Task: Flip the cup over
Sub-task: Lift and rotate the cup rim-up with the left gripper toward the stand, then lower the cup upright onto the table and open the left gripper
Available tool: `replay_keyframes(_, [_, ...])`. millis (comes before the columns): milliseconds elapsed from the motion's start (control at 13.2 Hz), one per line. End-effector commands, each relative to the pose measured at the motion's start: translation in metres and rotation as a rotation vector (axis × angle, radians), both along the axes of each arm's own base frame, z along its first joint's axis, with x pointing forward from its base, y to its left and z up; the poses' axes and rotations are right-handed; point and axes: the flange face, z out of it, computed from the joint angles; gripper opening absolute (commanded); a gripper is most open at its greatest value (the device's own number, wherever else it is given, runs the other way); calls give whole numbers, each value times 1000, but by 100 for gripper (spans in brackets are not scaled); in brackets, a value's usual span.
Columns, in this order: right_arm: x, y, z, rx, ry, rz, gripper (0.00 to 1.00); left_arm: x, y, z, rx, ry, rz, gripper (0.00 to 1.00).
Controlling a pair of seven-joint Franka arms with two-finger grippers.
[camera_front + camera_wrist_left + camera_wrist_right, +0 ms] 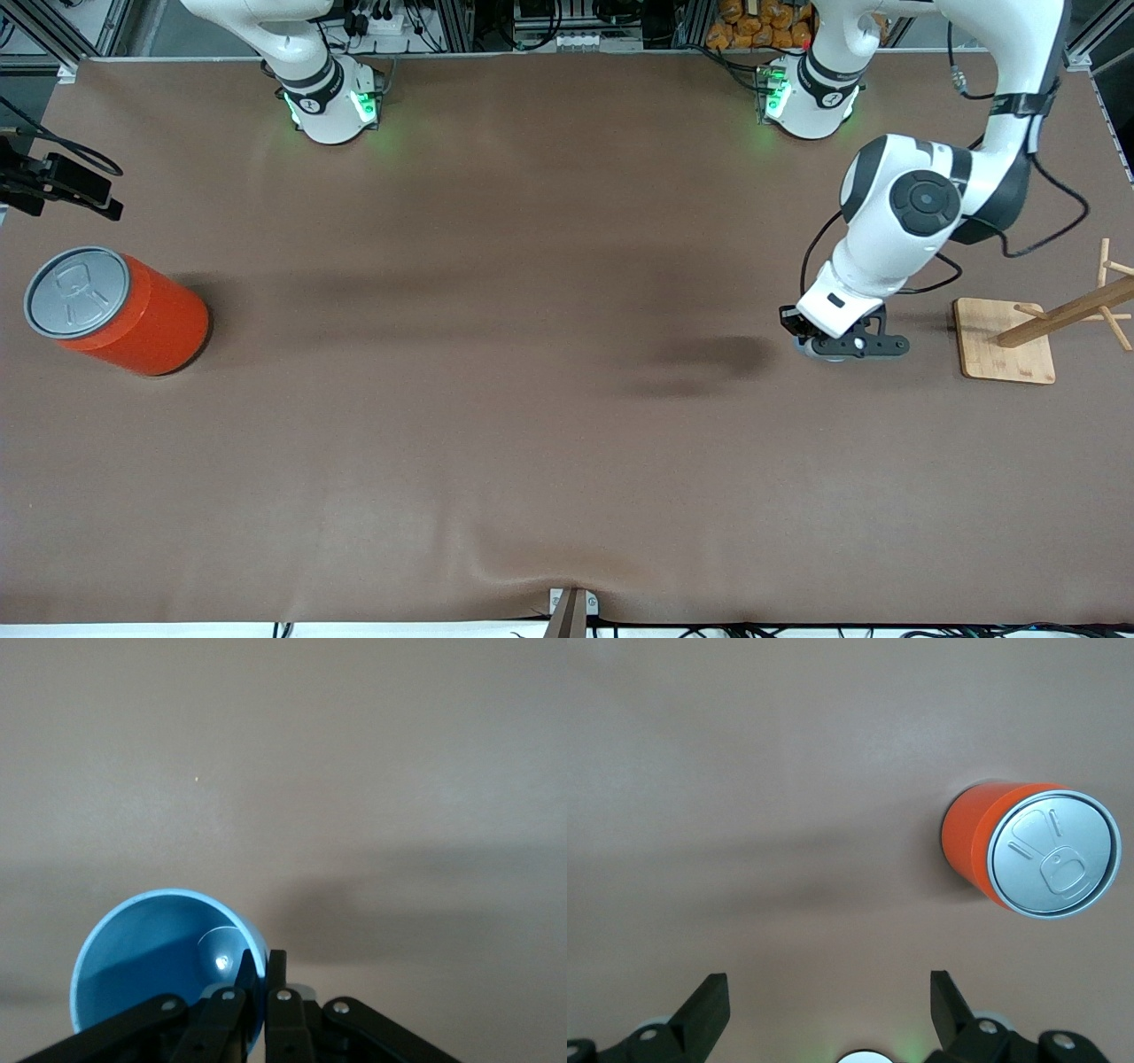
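The light-blue cup (pixel 164 970) is pinched by its rim between the pressed-together fingers of the left gripper (pixel 837 344), one finger (pixel 241 988) being set inside the darker blue interior and the other on the outer wall. The cup's open mouth is turned toward the left wrist camera. In the front view the cup is almost wholly hidden under the gripper, well above the brown table (pixel 496 399), beside the wooden rack (pixel 1045 328) at the left arm's end. The right gripper (pixel 828 1010) is held spread and empty above the table near the orange can (pixel 120 310), where the right arm waits
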Motion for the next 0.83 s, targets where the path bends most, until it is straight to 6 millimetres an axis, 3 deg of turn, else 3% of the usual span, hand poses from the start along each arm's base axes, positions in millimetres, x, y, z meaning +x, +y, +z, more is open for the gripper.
replay_keyframes(0, [3,-2,2,8,-4,-18,100,-27,17,-26,-11,-68,-8,0])
replay_keyframes(303, [4,-2,2,8,-4,-18,100,-34,24,-50,-10,-37,12,0])
replay_keyframes(757, [4,-2,2,9,-5,-18,100,-28,37,-63,0,-31,21,0])
